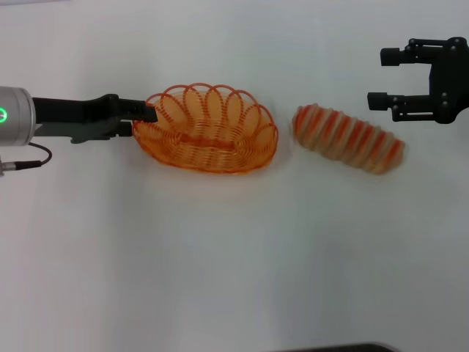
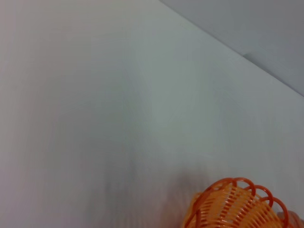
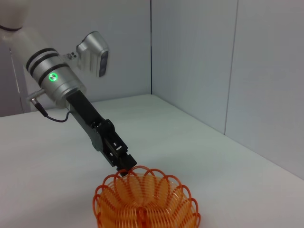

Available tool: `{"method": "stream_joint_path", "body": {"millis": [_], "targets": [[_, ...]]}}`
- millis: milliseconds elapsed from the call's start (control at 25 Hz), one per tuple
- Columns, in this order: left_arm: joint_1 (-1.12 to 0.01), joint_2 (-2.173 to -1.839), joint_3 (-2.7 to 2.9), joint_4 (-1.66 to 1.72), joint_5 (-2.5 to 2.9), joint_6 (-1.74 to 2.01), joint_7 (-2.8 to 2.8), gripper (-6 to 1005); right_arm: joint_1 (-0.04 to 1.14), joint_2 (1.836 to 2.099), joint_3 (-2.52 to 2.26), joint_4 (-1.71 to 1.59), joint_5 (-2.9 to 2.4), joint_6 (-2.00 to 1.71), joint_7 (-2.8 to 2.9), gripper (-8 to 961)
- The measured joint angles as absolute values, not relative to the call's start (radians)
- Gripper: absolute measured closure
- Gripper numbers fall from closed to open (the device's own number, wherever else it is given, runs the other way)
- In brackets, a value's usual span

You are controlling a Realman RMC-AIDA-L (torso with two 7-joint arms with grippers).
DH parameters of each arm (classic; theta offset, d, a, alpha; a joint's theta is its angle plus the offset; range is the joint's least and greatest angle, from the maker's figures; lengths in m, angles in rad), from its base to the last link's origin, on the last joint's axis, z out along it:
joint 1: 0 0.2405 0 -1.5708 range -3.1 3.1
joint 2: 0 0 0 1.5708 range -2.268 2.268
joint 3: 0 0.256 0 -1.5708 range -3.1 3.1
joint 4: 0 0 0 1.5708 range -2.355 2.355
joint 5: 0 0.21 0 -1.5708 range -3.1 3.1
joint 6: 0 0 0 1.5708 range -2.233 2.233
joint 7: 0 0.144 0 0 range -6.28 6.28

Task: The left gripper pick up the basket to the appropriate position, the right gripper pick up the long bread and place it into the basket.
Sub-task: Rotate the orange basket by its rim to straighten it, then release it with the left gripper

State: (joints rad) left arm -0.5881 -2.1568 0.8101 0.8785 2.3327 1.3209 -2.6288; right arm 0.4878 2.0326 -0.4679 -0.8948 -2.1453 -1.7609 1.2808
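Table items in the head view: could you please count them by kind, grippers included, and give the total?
Baskets: 1, the orange basket
Breads: 1, the striped bread
Grippers: 2, the left gripper at the basket's rim and the right gripper, open, above the table beyond the bread
Total: 4

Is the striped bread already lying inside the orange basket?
No, the long bread lies on the table beside the basket, apart from it, with the open right gripper just beyond it.
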Motion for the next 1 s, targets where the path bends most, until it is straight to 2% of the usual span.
{"method": "stream_joint_path", "body": {"millis": [240, 440, 1000], "targets": [[-0.586, -2.154, 0.801, 0.921, 2.349, 1.327, -2.535, 405, 0.490, 2.033, -0.468, -0.893, -2.144, -1.744, 1.281, 176], [-0.583, -2.133, 0.795, 0.956, 2.363, 1.353, -2.402, 405, 0.491, 2.034, -0.468, -0.891, -2.144, -1.736, 1.281, 176], [-0.560, -2.153, 0.792, 1.015, 2.316, 1.495, -1.872, 409, 0.499, 2.044, -0.457, -0.890, -2.144, -1.704, 1.288, 177]]}}
